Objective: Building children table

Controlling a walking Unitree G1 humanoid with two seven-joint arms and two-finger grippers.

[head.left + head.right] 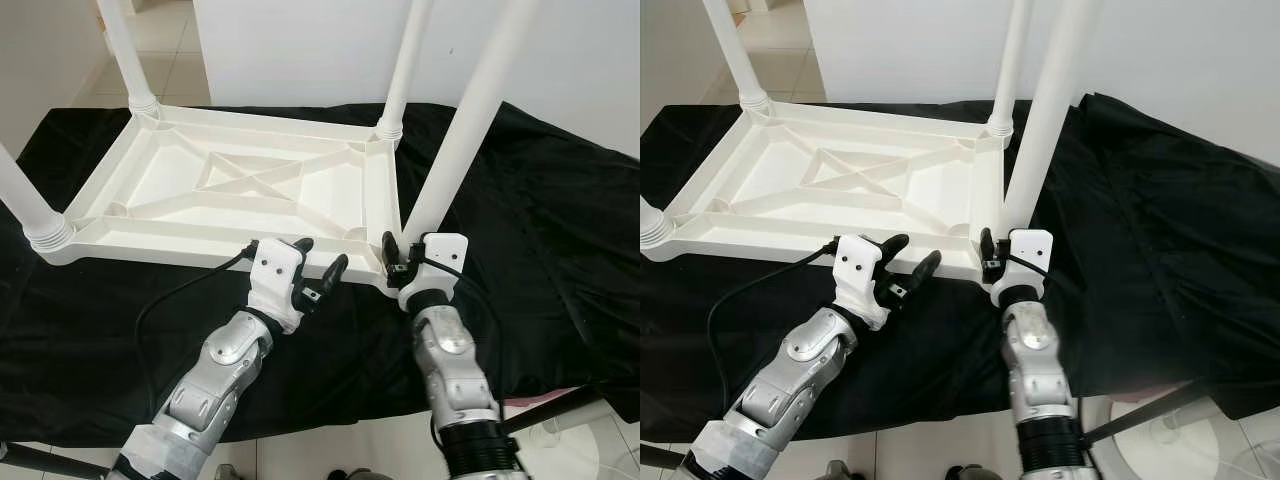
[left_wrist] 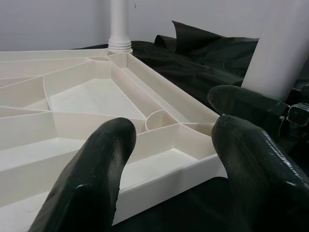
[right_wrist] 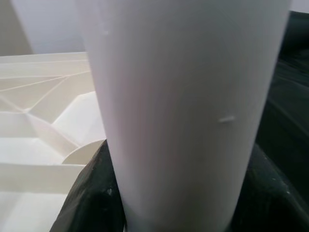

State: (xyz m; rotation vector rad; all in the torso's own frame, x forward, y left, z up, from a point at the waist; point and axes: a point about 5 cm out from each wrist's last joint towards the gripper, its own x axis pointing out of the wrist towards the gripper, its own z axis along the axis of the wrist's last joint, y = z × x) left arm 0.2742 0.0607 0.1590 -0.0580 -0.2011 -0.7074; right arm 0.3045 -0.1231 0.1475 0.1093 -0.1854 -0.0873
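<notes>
Eye views: upturned tabletop (image 1: 240, 190) on black cloth (image 1: 560, 250). Right gripper (image 1: 412, 262) pinches the fourth leg (image 1: 470, 120) at its base by the tabletop's near right corner; axis leans.
Left wrist: left gripper (image 2: 169, 159) spread, beside that corner.
Right wrist: leg between fingers.
</notes>
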